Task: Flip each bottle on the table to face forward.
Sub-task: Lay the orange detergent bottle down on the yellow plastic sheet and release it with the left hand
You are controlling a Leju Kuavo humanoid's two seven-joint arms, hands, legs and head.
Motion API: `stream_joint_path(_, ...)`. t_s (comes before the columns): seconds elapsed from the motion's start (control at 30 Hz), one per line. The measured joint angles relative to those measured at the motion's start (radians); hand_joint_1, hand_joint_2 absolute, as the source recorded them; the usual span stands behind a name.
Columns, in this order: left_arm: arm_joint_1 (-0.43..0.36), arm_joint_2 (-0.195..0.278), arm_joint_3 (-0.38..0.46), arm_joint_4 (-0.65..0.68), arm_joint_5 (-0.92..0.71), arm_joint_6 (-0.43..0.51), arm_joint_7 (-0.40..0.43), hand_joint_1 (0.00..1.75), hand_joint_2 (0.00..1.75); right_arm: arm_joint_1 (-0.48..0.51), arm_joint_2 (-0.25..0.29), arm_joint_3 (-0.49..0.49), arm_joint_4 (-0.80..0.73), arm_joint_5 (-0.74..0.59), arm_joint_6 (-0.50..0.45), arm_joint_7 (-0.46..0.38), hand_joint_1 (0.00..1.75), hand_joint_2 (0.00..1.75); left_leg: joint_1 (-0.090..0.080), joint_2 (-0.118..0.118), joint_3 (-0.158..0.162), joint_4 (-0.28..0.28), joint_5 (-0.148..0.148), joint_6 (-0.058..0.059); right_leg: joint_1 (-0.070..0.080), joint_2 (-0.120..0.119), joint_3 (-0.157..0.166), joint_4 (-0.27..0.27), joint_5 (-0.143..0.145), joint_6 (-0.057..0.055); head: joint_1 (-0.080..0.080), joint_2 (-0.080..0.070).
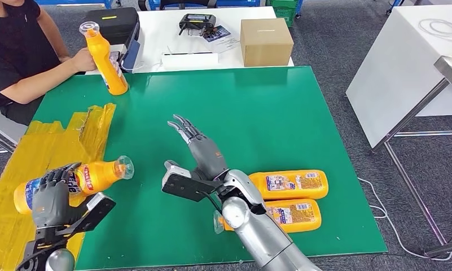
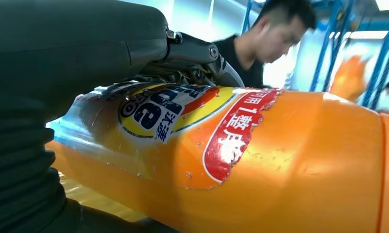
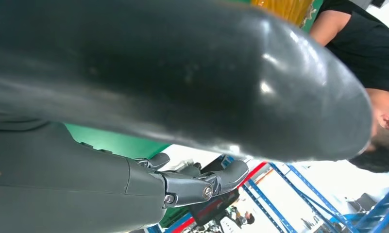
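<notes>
Head view | left hand (image 1: pixel 53 195) fingers wrap orange detergent bottle (image 1: pixel 93 176), lifted off table's (image 1: pixel 302 107) left edge for turning | right hand (image 1: pixel 203 152) fingers spread, holding nothing

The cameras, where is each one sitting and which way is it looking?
Head view: high on the robot, looking forward and down at the green table; both silver arms show, the left robot hand holding an orange bottle, the right robot hand open.
Left wrist view: behind the left robot hand, close on the same bottle, a person beyond.
Right wrist view: behind the right robot hand, its thumb huge, looking across the table toward that person.
The head and left wrist views share the held bottle.
</notes>
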Motion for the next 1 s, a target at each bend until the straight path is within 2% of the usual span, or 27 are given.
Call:
stream_joint_path(0.53,-0.012,0.131,0.056,0.23,-0.099,-0.084,0.071,1.75,1.75,0.005,-0.016,-0.003,0.008,-0.03,-0.004,-0.03,0.0,0.0,0.0,0.0,0.0,0.0,0.0,0.0,0.0,0.0,0.0,0.0,0.0,0.0,0.0,0.0)
stream_joint_path(0.7,-0.025,0.174,0.095,0.302,-0.058,-0.102,0.023,1.75,1.75,0.004,-0.016,-0.003,0.018,-0.037,-0.002,-0.039,0.0,0.0,0.0,0.0,0.001,-0.001,0.0,0.0,0.0,0.001,0.002,0.0,0.0,0.0,0.0,0.0)
stream_joint_path(0.83,-0.029,0.197,0.134,0.341,-0.032,-0.12,-0.039,0.03,1.75,0.004,-0.017,-0.003,0.034,-0.043,-0.004,-0.049,0.0,0.0,0.0,0.001,0.003,-0.001,0.0,0.0,0.0,0.001,0.003,0.0,0.0,0.0,0.0,0.0)
stream_joint_path(0.87,-0.027,0.201,0.145,0.344,-0.02,-0.13,-0.065,0.0,1.75,0.004,-0.017,-0.003,0.037,-0.044,-0.005,-0.052,0.0,0.0,0.0,0.001,0.003,-0.001,0.0,0.0,0.0,0.001,0.004,0.0,0.0,0.0,0.0,0.0)
stream_joint_path(1.0,-0.011,0.204,0.18,0.343,-0.018,-0.13,-0.128,0.0,0.0,0.004,-0.019,-0.003,0.054,-0.047,-0.007,-0.059,0.0,0.0,0.001,0.0,0.004,-0.001,0.0,0.0,0.0,0.001,0.004,0.001,0.0,0.0,0.0,0.0)
